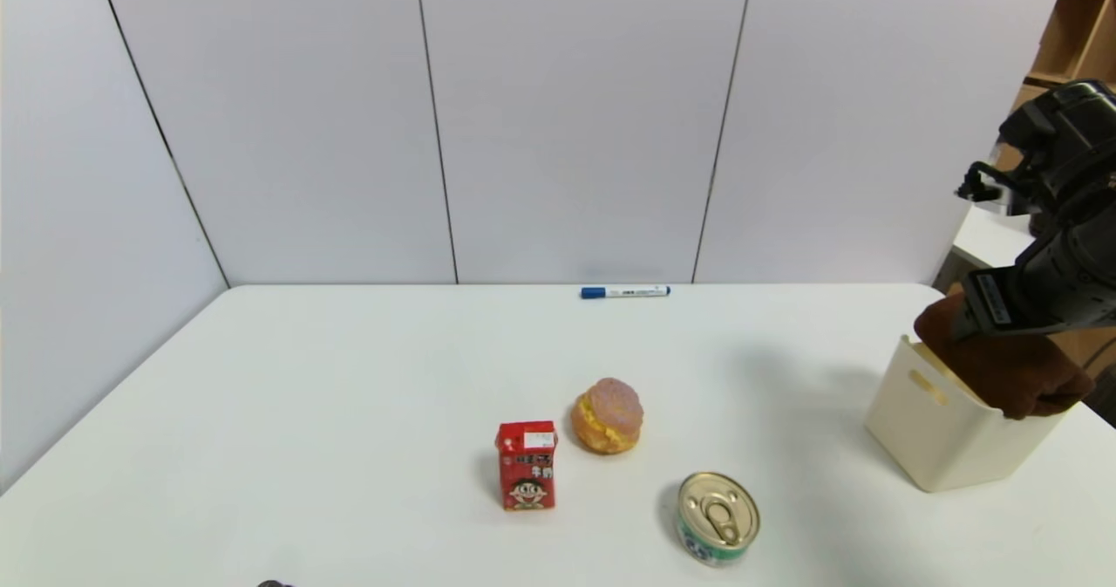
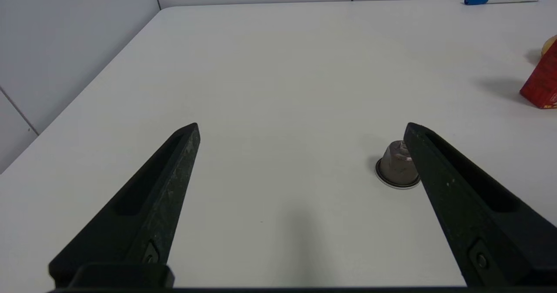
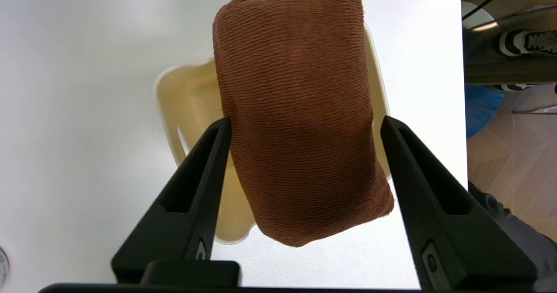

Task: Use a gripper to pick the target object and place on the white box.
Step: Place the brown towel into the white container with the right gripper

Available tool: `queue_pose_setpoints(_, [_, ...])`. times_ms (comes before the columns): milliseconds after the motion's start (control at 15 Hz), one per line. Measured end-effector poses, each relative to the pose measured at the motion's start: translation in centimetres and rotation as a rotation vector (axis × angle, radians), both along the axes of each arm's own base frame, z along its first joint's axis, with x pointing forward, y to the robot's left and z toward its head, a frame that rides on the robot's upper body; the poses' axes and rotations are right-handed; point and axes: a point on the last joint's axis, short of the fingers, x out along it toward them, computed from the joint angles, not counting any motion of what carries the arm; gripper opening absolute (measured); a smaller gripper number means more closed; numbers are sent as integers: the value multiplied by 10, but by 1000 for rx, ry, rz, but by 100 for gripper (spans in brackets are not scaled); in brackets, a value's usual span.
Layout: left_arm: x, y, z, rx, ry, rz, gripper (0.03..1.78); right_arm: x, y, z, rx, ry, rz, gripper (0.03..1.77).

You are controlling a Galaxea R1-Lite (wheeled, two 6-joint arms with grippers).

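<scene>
You have a white worktop [image 1: 349, 412] backed by pale grey wall panels, with wooden shelving in the upper right corner of the head view. The left half of the frame is bare surface; a blue-capped marker [image 1: 625, 291] lies along the far edge at centre. Near the lower middle stand a red carton [image 1: 527, 466], a cream-filled bun [image 1: 608, 416] just beside it, and a tin can [image 1: 717, 518] to the lower right.

The white box [image 1: 942, 426] sits at the right edge of the frame. The brown towel roll [image 1: 1003, 365] lies across its rim, one end overhanging the near side. Your right tool [image 3: 304, 125] is above it, fingers spread either side of the towel, the left one touching the cloth, the other apart from it.

Your left tool [image 2: 302, 129] hangs low over the worktop with fingers wide apart, beside a small grey capsule [image 2: 397, 164].
</scene>
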Motion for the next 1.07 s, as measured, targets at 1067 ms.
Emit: queue_pose_setpoints(1067, [0, 0, 0, 0, 0, 0, 169, -23, 3, 40, 7, -196, 26, 165])
